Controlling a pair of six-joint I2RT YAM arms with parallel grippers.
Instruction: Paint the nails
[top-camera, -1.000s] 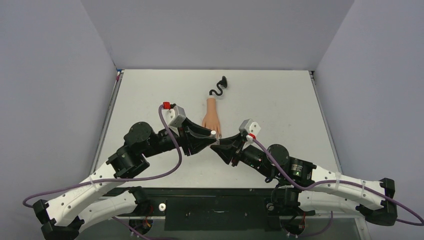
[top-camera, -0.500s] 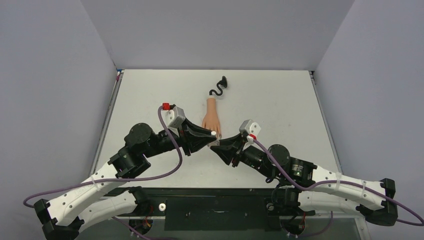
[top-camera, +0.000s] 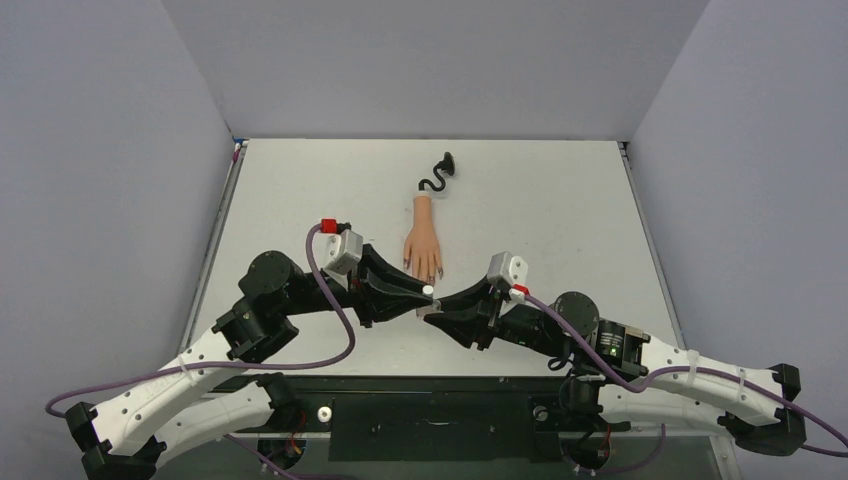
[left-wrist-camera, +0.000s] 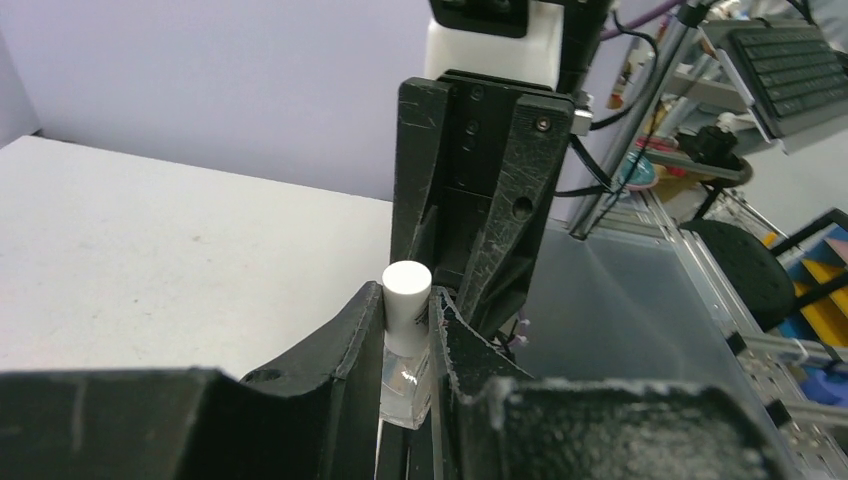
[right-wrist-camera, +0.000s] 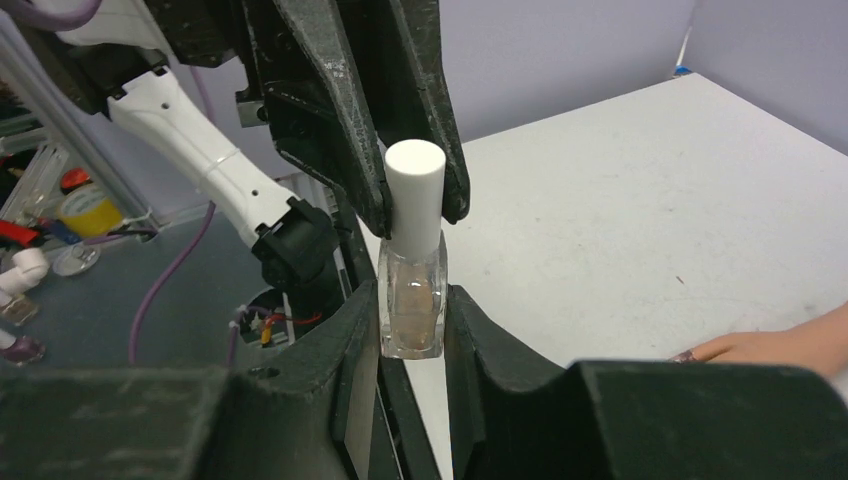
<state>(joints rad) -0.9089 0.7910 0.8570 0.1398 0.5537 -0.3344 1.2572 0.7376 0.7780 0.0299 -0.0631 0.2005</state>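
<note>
A small clear polish bottle (right-wrist-camera: 411, 310) with a white cap (right-wrist-camera: 414, 190) is held upright between both grippers, above the table in front of the hand. My right gripper (right-wrist-camera: 412, 325) is shut on its glass body. My left gripper (left-wrist-camera: 407, 310) is shut on the white cap (left-wrist-camera: 406, 295). In the top view the two grippers meet tip to tip, the left (top-camera: 424, 295) above the right (top-camera: 432, 313). The peach mannequin hand (top-camera: 423, 240) lies palm down behind them, with dark nails (top-camera: 427, 275) pointing at the grippers and a curly black stem (top-camera: 438, 175). Its fingertips (right-wrist-camera: 770, 345) show at the right wrist view's edge.
The white table (top-camera: 560, 210) is walled by grey panels on three sides. The black front rail (top-camera: 430, 400) carries the arm bases. Purple cables loop off both arms.
Both grippers have moved together with the bottle toward the near edge, away from the hand's fingertips. The hand has not moved.
</note>
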